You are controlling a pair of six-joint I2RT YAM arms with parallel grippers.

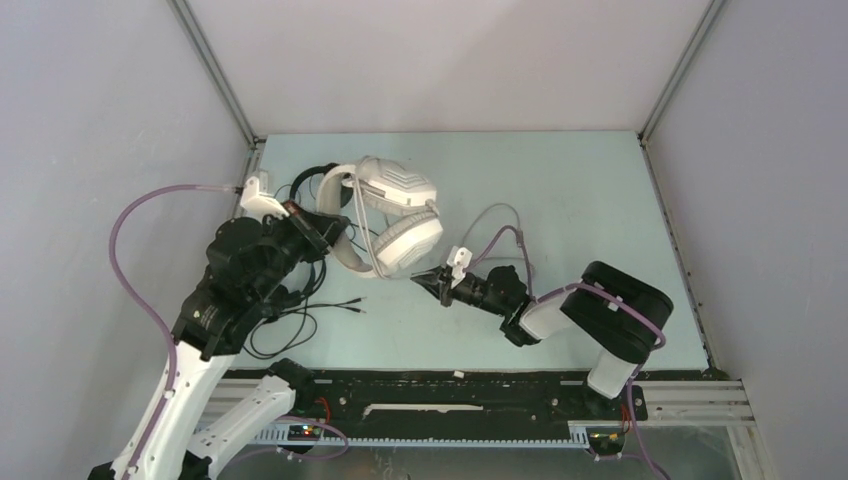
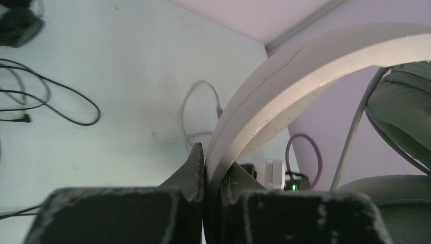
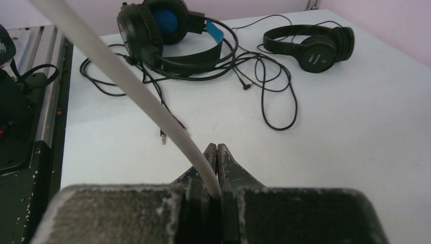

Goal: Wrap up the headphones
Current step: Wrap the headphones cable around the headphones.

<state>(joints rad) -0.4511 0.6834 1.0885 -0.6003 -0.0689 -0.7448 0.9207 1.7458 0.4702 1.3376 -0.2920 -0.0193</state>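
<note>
Toward the back left of the worktop (image 1: 560, 200), the white headphones (image 1: 395, 215) are held with the left jaws clamped on their stiff band (image 2: 305, 66) and the right jaws shut on the thin, soft cable (image 3: 117, 68), which may slip.

1 white headset (image 1: 398, 196), 2 blk headsets (image 3: 152, 31) (image 3: 316, 47)

No text, brand, number or sign can be read in any of the three views. A small pale marking is printed on the outer ear cup of the slim black headphones (image 3: 310, 51) (too small and blurred to be made out). A faint round emblem is borne on a dark joint of the left arm (image 1: 207, 315); its content cannot be read either.
</note>
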